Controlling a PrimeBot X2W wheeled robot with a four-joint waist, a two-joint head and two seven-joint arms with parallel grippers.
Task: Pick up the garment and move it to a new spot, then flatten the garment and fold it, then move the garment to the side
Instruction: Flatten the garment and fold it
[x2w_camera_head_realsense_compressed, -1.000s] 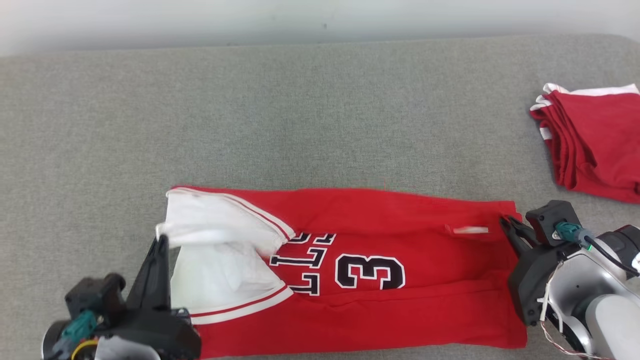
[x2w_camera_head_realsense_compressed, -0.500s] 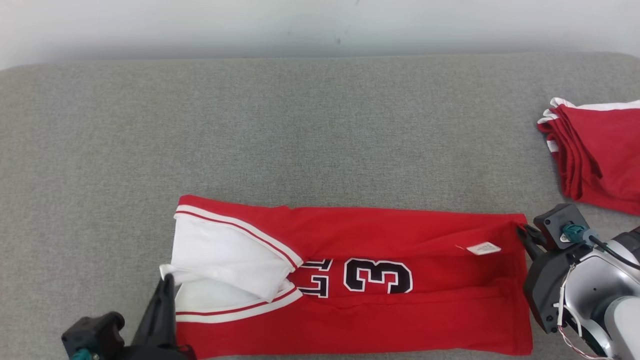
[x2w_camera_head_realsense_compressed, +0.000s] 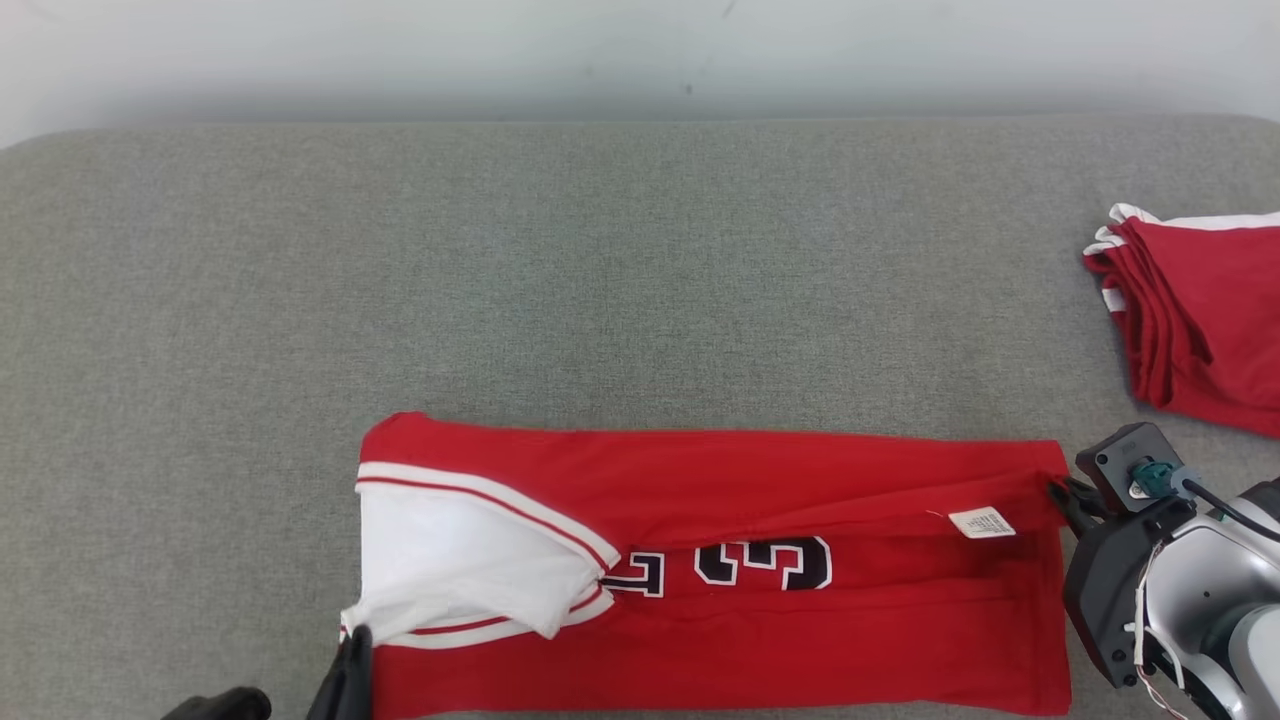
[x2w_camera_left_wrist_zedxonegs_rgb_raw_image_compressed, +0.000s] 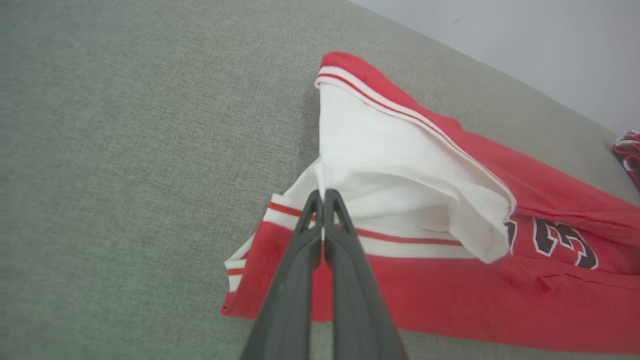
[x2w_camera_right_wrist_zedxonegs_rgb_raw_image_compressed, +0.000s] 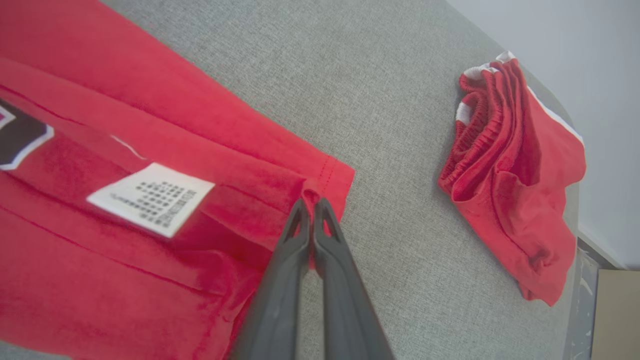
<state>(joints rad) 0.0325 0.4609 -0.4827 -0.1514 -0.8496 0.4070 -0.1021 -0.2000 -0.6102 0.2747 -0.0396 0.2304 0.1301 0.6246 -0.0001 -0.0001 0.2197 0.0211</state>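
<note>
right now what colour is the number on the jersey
The number is black, outlined in white; clearest in head view.

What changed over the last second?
Left tool and right tool drew the far flap of the jersey toward the robot, so it now half covers the 3. Both stay shut on the jersey. The pile only seems shifted: the camera moved.

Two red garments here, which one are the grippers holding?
The long numbered jersey: left gripper pinches its white end, right gripper its hem. The folded red pile far right lies untouched.
</note>
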